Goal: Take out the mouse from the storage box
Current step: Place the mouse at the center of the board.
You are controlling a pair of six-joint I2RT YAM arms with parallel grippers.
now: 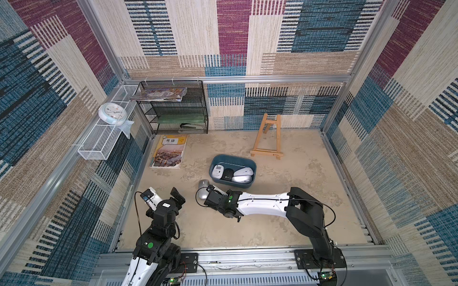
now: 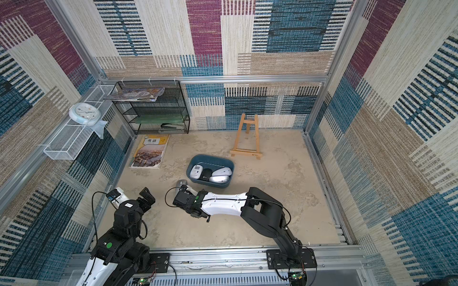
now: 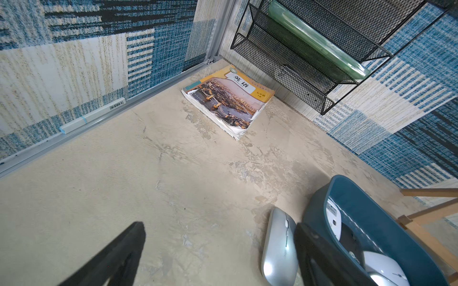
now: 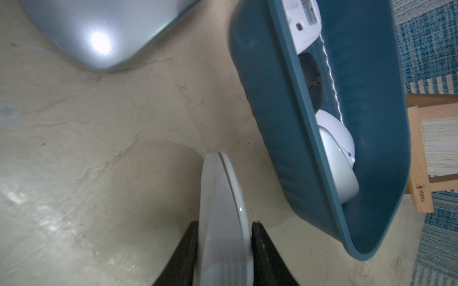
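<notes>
Six mice [image 1: 203, 192], one storage box [image 1: 233, 160], one textbook [image 1: 169, 151], one easel [image 1: 265, 153], one clock [image 1: 112, 116], one rack [image 1: 181, 111], one basket [image 1: 99, 143]

Tabletop [image 1: 297, 198]: box [image 1: 231, 184], silver mouse [image 1: 203, 190], book [image 1: 169, 151], easel [image 1: 265, 153]

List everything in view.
storage box: one, teal, middle of the table
mice: four, white, black, silvery, inside it
silver mouse: one, silver, on the table beside the box
white mouse: one, white, held outside the box
book: one, yellow, table's far left
rack: one, black mesh, back wall
basket: one, white wire, left wall
clock: one, white, on the basket
easel: one, wooden, back of table
left gripper: one, black, open, empty
right gripper: one, black, shut on white mouse
</notes>
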